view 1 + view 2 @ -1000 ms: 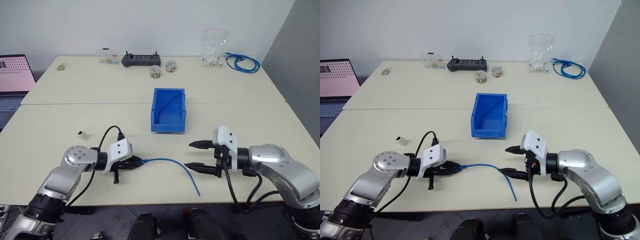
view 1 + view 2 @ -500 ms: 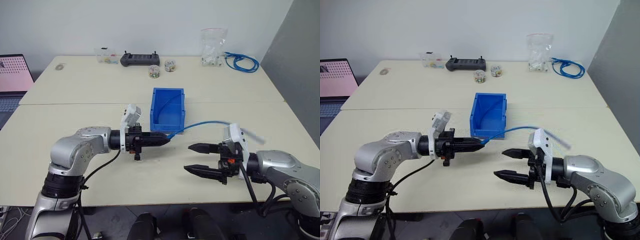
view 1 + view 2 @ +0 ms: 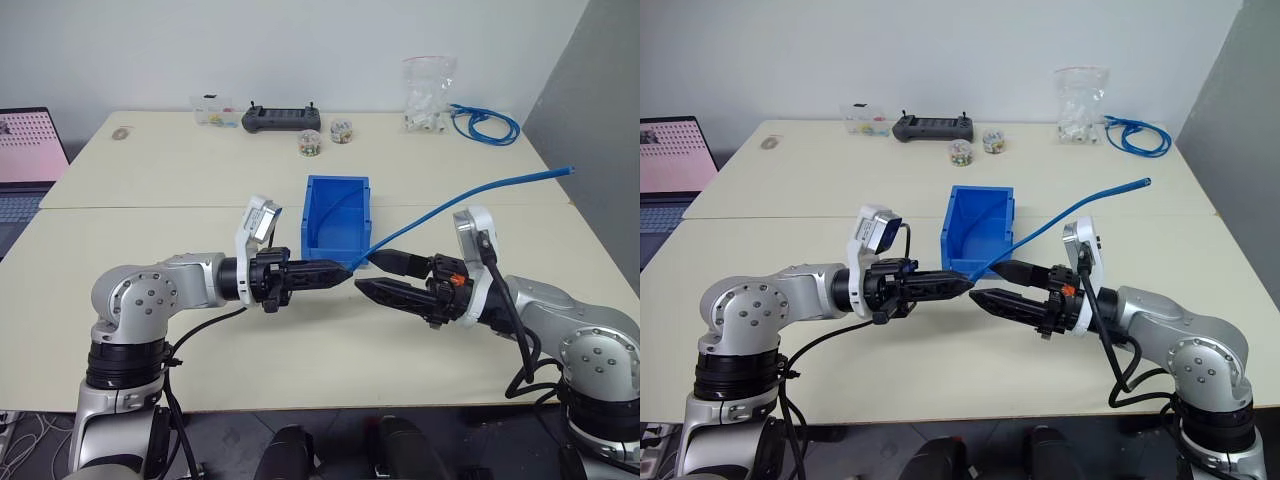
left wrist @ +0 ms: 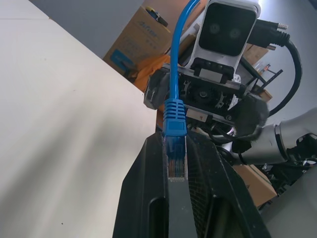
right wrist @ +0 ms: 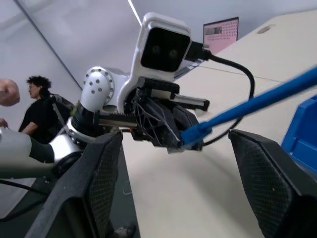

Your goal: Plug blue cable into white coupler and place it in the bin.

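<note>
Left hand (image 3: pixel 335 273) is up off the bench (image 3: pixel 150 180), pointing level toward three o'clock, fingers pressed together on the plug end of the cable (image 3: pixel 470 190) — the left wrist view has the clear plug (image 4: pixel 177 157) pinched right between the black fingertips, blue boot just past them. From that grip the cable climbs toward two o'clock, out over the right arm, its free end hanging in the air short of the bench's right edge. Right hand (image 3: pixel 378 275) faces it from three o'clock, pointing at nine, fingers spread wide and holding nothing — tips just beside the left hand's, the cable passing between them. Bin (image 3: pixel 337 222) sits at twelve o'clock just behind the two hands, on the bench, with a thin strand lying inside. The coupler I can't pick out. Far back: a black controller (image 3: pixel 281 118), small jars (image 3: pixel 310 143), a clear bag (image 3: pixel 428 95) and a coiled blue bundle (image 3: pixel 487 124). A laptop (image 3: pixel 27 150) at ten o'clock.
</note>
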`<state>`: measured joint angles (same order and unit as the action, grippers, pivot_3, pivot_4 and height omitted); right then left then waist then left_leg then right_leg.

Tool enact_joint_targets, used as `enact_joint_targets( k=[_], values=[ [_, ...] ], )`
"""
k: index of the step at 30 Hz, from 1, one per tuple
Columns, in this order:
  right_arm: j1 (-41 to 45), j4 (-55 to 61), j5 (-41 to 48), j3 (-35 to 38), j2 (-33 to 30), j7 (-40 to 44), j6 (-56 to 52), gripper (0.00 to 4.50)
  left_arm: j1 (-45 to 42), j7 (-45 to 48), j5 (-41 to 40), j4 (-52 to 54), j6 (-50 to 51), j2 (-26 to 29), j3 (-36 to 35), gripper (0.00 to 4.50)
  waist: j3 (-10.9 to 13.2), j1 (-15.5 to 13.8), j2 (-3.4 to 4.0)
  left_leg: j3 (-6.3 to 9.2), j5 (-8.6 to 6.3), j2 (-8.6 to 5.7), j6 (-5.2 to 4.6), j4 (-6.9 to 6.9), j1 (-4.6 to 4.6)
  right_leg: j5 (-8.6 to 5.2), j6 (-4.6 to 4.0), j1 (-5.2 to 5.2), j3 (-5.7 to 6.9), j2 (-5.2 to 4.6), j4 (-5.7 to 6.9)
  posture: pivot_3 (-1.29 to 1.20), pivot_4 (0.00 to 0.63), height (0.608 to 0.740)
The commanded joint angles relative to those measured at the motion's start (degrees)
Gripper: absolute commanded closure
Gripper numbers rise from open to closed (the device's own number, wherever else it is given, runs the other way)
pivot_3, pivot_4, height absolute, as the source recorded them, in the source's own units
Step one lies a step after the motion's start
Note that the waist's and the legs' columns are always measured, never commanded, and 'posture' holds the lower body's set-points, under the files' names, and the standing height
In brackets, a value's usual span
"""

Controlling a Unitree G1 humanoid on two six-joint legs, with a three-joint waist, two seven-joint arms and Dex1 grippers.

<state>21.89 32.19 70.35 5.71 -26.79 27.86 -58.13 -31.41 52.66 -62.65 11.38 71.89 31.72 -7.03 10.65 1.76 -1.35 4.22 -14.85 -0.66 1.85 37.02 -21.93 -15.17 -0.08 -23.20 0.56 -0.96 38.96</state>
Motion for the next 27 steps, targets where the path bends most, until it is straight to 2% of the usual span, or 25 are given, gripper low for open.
enact_joint_targets(
  k=[1, 6, 11, 21, 23, 27],
  values=[
    [1.93, -0.45, 3.4, -0.23, 0.67, -1.26, 0.64, 0.88, -0.43, -0.92, -2.62, 1.79, 0.0, 0.13, -1.44, 4.27, 0.0, -0.01, 0.0, 0.0, 0.0, 0.0, 0.0, 0.0, 0.0, 0.0, 0.0, 0.0, 0.0, 0.0, 0.0, 0.0, 0.15, 0.74],
    [2.98, -1.97, 3.33, -1.69, 0.69, -0.85, 0.47, 0.88, -0.16, -1.56, -3.35, 1.99, -0.53, 0.06, -1.25, 4.27, 0.0, -0.03, 0.0, -0.03, 0.0, -0.01, 0.0, 0.01, -0.01, 0.0, 0.0, 0.0, -0.02, -0.01, 0.0, 0.0, 0.15, 0.74],
    [3.51, -2.74, 2.93, -3.1, 0.19, 0.05, 0.38, 1.76, -0.01, -1.64, -3.78, 2.59, -0.98, 0.14, -0.88, 4.27, 0.0, -0.03, 0.0, -0.03, 0.0, -0.01, 0.0, 0.0, -0.01, 0.0, 0.0, 0.0, -0.03, -0.01, -0.01, 0.0, 0.15, 0.74],
    [4.42, -4.29, 5.44, -2.77, 0.66, 0.16, 0.2, 4.25, 1.82, 0.09, -2.33, 3.7, -2.2, 2.12, 0.54, 4.27, 0.0, 0.01, 0.0, -0.04, 0.0, 0.0, 0.0, -0.01, -0.01, 0.0, 0.0, -0.01, -0.03, 0.0, -0.01, 0.0, 0.15, 0.74],
    [4.38, -4.31, 6.68, -2.71, 0.22, 0.35, -0.28, 4.43, 2.34, 0.84, -1.33, 3.76, -3.23, 2.63, 1.08, 4.27, 0.0, -0.01, 0.0, -0.03, 0.0, -0.01, 0.0, -0.01, -0.01, 0.0, 0.0, -0.01, -0.02, 0.0, -0.01, 0.0, 0.15, 0.74],
    [4.27, -3.92, 8.24, -3.13, -0.69, 0.86, -1.2, 4.43, 2.74, 1.51, 0.39, 3.68, -6.37, 2.68, 1.8, 4.27, 0.0, -0.02, 0.0, -0.05, 0.0, -0.01, 0.0, -0.02, -0.02, 0.0, 0.0, -0.01, -0.03, -0.01, -0.03, 0.0, 0.15, 0.74]
  ],
)
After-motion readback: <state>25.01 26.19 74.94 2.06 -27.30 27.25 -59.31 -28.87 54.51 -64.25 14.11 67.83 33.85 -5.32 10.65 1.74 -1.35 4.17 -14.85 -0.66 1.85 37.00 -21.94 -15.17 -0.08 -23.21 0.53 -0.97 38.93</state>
